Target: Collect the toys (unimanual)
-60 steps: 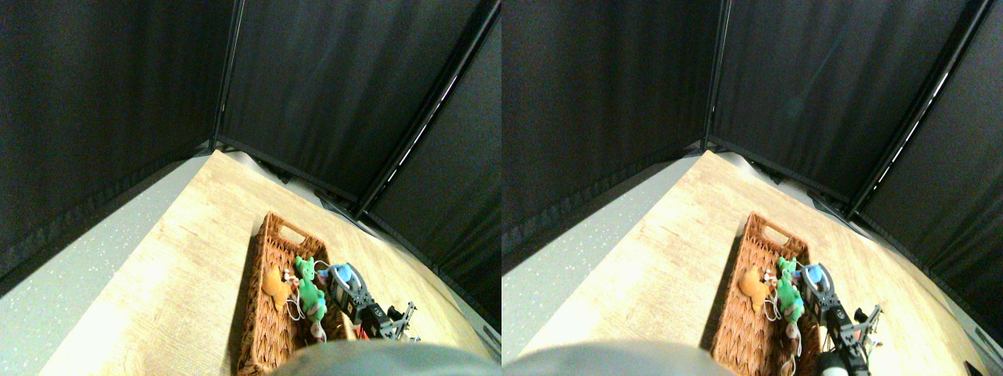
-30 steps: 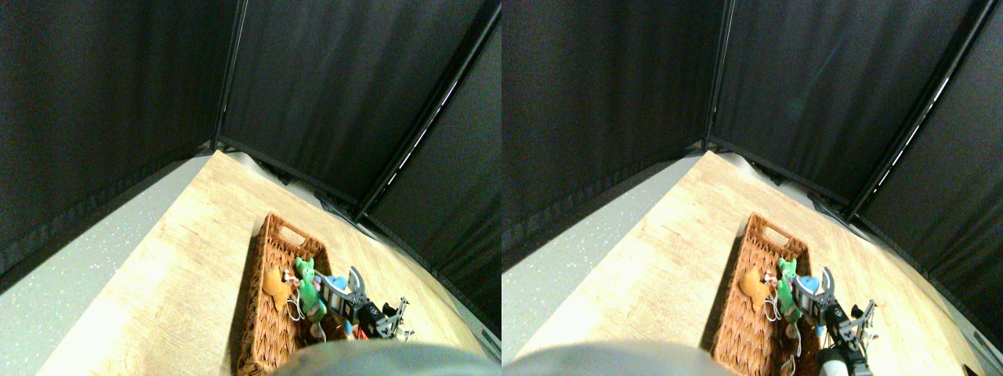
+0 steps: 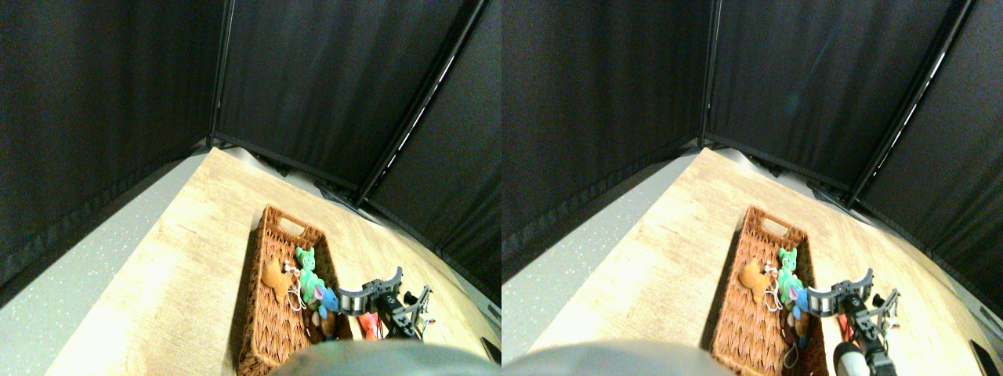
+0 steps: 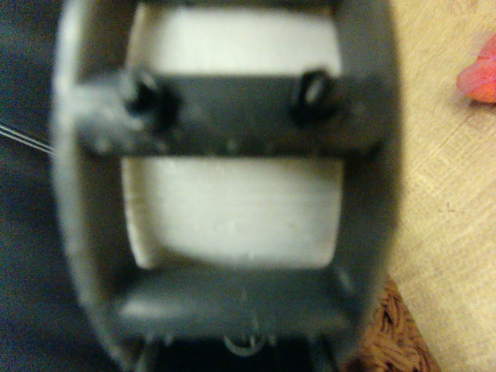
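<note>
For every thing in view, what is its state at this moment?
Wicker basket: upright on the table, holding toys.
Orange toy: lying in the basket.
Green toy: lying in the basket.
Blue toy: lying in the basket.
Red toy: on the table, outside the basket.
Right claw: open, empty.

Orange (image 3: 275, 278), green (image 3: 308, 270), blue (image 3: 326, 298) toys in basket (image 3: 266, 329)

Black-and-grey hand (image 3: 378, 287) with open-framed jaws and two dark screws.

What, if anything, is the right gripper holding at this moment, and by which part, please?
Nothing: the right gripper is open beside the wicker basket, and the blue toy lies in the basket.
</note>
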You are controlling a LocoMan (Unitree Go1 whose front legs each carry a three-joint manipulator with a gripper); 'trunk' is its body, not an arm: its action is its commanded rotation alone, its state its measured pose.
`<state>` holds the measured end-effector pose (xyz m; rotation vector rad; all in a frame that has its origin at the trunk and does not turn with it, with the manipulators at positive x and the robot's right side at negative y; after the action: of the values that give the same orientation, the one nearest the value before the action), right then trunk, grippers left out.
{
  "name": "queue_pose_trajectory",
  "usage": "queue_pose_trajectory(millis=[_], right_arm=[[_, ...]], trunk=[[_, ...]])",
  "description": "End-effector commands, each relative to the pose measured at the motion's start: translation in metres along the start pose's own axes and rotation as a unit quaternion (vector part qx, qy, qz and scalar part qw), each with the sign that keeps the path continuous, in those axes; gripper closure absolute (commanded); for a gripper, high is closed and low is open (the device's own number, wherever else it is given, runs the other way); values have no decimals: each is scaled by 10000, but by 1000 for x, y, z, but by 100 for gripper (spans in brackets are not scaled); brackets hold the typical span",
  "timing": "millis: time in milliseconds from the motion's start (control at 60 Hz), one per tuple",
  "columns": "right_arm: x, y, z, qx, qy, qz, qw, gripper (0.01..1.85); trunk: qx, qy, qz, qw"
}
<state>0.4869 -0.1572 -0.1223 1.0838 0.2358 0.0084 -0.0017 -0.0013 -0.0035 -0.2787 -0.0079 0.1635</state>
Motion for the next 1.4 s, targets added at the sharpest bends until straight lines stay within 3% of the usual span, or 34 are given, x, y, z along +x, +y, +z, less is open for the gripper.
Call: queue_pose_trajectory(millis=[17,250,483,750,850,967,1067,1183,1400], right_arm=[[2,4,19,67,-591,277,9978,57],[-1,-21,63,51,-1262,226,9917,65],[-2,-43,81,147,-1512,132,9883,71],[3,-71,87,175,-1671,-48,9858,71],[8,-84,83,445,-1751,-217,9833,66],[12,-97,76,524,-1805,-345,9816,75],[14,-102,71,728,-1785,-408,9804,86],[16,-107,69,851,-1727,-485,9801,83],[13,-121,67,898,-1936,-715,9743,79]], trunk=[[116,71,-79,9999],[361,152,-282,9988],[519,209,-379,9977],[544,233,-372,9976],[538,240,-353,9976],[538,250,-333,9977],[534,259,-317,9977],[541,270,-319,9977],[564,289,-328,9975]])
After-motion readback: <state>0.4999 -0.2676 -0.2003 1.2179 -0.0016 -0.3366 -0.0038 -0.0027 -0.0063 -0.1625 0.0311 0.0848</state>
